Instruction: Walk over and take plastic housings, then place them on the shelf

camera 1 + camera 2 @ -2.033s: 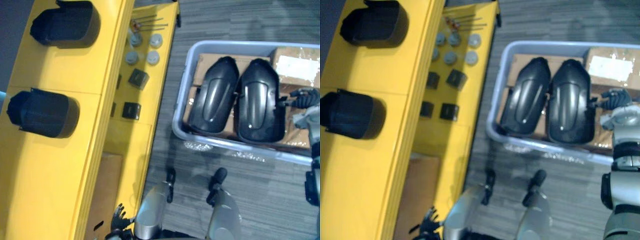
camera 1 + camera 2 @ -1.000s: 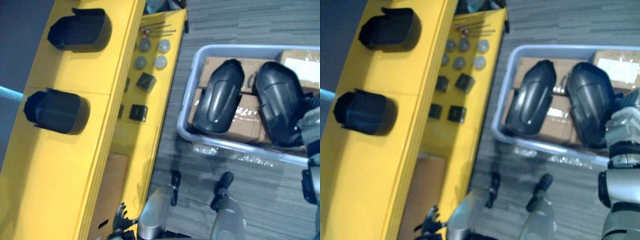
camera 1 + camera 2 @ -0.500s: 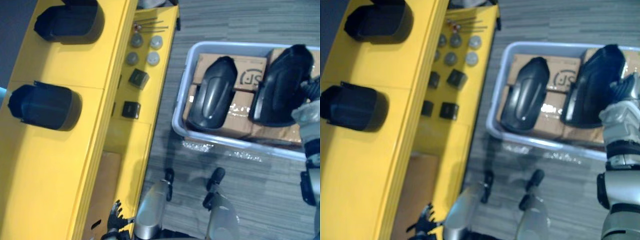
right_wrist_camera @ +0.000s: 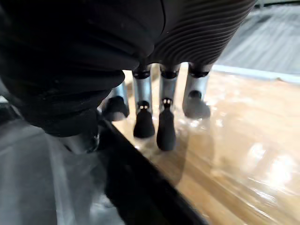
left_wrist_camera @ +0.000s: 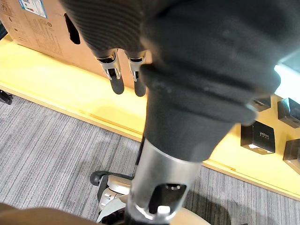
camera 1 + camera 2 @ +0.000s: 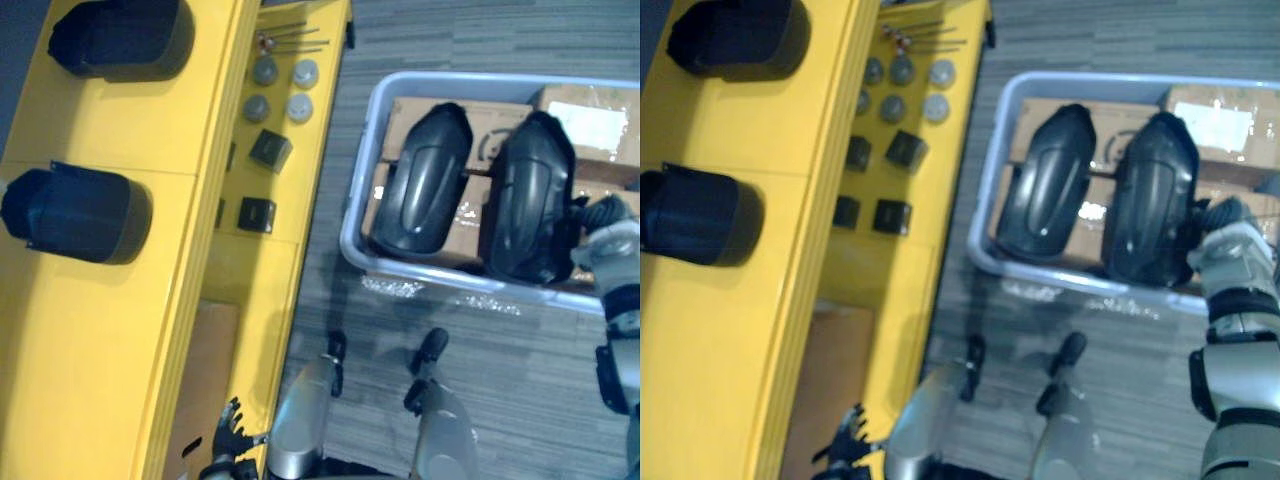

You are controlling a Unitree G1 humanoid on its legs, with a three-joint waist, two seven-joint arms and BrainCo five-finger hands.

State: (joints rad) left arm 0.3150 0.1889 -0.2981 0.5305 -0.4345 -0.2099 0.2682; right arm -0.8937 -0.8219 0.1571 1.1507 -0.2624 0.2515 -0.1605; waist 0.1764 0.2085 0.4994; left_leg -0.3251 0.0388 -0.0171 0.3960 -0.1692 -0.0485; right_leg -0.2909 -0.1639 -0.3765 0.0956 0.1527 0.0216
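At the bin's (image 6: 420, 272) right edge, the right robot hand (image 6: 598, 218) pinches the right plastic housing's (image 6: 525, 200) rim; the left robot hand (image 6: 232, 440) hangs slack-fingered beside the shelf (image 6: 100, 330).

At 9 o'clock we log the shelf (image 6: 90, 330), bearing near housing (image 6: 75, 212) and, behind it, far housing (image 6: 120, 38). At 2 o'clock, the bin (image 6: 460, 82): left housing (image 6: 425, 195) beside right housing (image 6: 525, 210), both on cardboard boxes (image 6: 598, 120).
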